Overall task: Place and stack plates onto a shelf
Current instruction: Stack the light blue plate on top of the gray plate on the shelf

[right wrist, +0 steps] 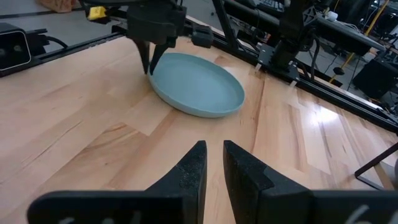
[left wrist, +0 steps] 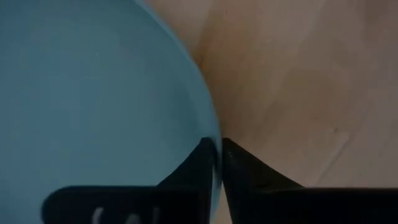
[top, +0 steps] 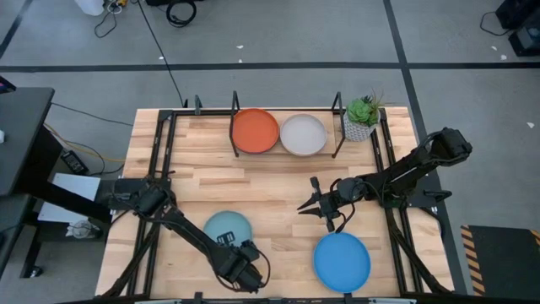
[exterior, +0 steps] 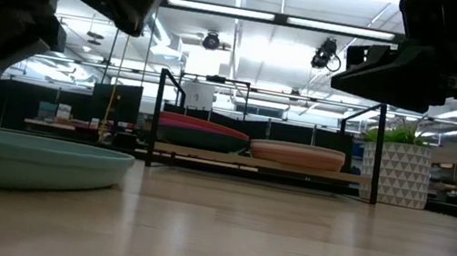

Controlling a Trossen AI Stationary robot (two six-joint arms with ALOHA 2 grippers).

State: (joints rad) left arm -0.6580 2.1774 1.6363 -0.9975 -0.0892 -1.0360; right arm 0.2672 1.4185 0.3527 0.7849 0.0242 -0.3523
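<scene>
My left gripper [left wrist: 219, 163] has its jaws clamped on the pale teal plate's [top: 226, 228] rim, plate flat on the surface [top: 253, 181] near its front edge. My right gripper [top: 314, 205] hovers mid-surface, jaws slightly apart, holding nothing, blue plate [top: 342, 260] nearby. Orange [top: 255, 131] and cream [top: 303, 134] plates sit on the shelf [top: 234, 105].

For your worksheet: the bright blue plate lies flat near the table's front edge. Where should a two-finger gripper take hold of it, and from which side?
Probably by the rim of the bright blue plate, one finger inside and one outside, since it lies flat and shallow. The right gripper hovers just behind it, so the back edge looks nearest.
</scene>
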